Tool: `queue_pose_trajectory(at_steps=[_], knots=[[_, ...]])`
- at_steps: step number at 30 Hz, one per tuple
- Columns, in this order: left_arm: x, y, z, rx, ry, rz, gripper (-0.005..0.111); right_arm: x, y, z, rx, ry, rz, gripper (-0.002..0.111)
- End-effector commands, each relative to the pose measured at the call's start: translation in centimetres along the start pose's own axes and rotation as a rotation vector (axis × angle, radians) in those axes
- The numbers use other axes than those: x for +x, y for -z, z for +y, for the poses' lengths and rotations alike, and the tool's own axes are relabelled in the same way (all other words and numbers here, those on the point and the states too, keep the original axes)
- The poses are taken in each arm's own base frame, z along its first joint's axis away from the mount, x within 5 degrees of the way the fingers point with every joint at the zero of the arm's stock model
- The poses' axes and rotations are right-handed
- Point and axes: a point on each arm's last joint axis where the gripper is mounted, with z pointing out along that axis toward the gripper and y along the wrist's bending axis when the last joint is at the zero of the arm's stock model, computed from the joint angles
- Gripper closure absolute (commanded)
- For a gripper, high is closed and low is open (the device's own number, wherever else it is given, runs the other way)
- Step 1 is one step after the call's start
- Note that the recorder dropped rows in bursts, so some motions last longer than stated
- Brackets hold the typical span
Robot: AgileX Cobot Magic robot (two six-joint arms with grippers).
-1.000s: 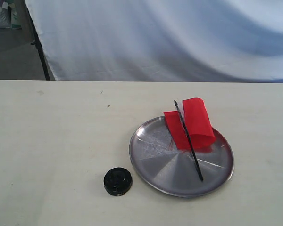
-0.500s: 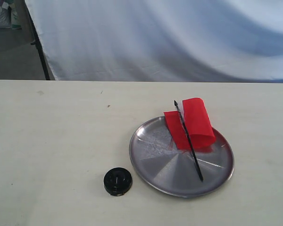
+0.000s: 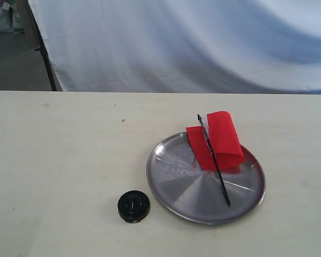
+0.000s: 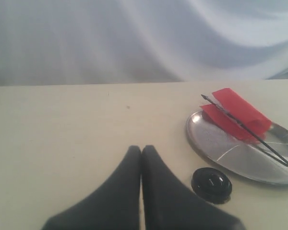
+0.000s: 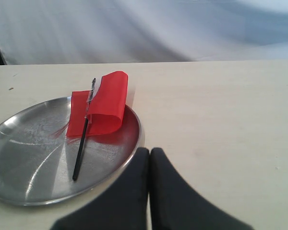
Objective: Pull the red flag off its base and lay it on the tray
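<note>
The red flag [image 3: 220, 140] lies on the silver tray [image 3: 177, 188], its cloth curled over and its black pole [image 3: 216, 165] slanting across the plate. The black base [image 3: 133, 206] stands alone on the table to the left of the tray. Neither gripper shows in the exterior view. My left gripper [image 4: 141, 149] is shut and holds nothing, with the base [image 4: 211, 183] and the tray [image 4: 216, 143] off to one side of it. My right gripper [image 5: 149, 151] is shut and holds nothing, close by the tray's rim [image 5: 137, 136], with the flag [image 5: 101, 104] beyond it.
The cream table [image 3: 69, 150] carries only the tray and base. A white cloth backdrop [image 3: 192, 43] hangs behind the far edge, with a black stand leg [image 3: 45, 59] at the far left.
</note>
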Motion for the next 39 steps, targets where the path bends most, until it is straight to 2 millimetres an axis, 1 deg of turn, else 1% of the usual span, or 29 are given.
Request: queue_pose_trajectory(at_steps=[1,16,39], knots=[[0.40,0.02,0.06,-0.005,0.001,0.032,0.107,0.01,0.02,-0.03,0.003,0.010,-0.010,0.108],[0.91,0.05,-0.15,0.020,-0.075,0.087,0.107,0.01,0.02,-0.03,0.003,0.010,-0.010,0.108],[1.07,0.07,-0.18,0.024,-0.053,0.105,0.107,0.01,0.02,-0.03,0.003,0.010,-0.010,0.108]])
